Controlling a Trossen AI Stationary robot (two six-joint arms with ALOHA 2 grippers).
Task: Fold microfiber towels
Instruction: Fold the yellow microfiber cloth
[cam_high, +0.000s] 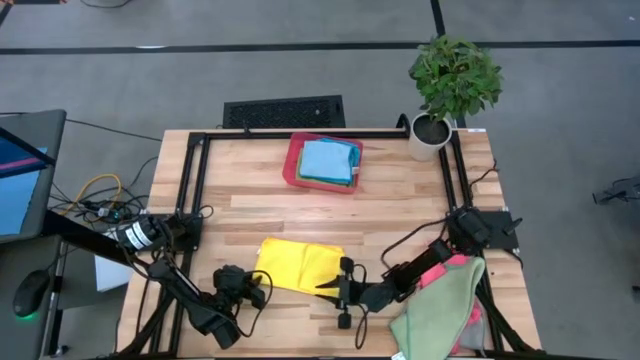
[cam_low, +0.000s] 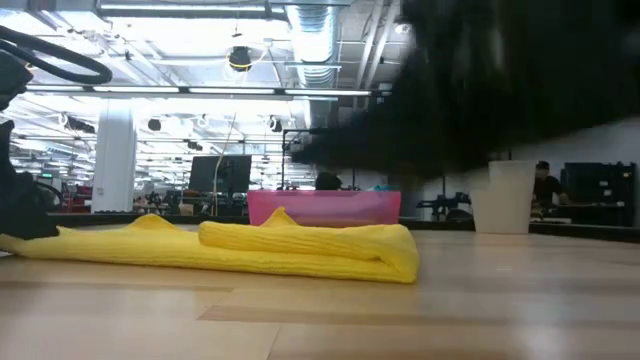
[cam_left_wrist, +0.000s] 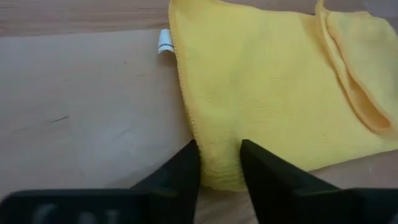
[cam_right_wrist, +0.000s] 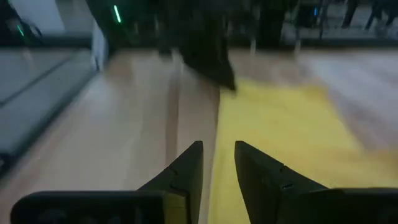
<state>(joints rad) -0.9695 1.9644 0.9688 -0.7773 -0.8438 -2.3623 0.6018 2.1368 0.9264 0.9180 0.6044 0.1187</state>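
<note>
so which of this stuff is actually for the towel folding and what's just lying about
For the job:
yellow towel, left pincer at its edge
blue towels in the red tray
green towel beside the right arm

Lying about:
potted plant

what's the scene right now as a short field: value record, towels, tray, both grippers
yellow towel: partly folded, front middle of the table
left gripper: fingers straddle the yellow towel's edge
right gripper: at the yellow towel's right edge, grip unclear
red tray: at the back, holding folded light blue towels
green towel: draped with a pink towel at the table's front right corner
potted plant: back right corner
</note>
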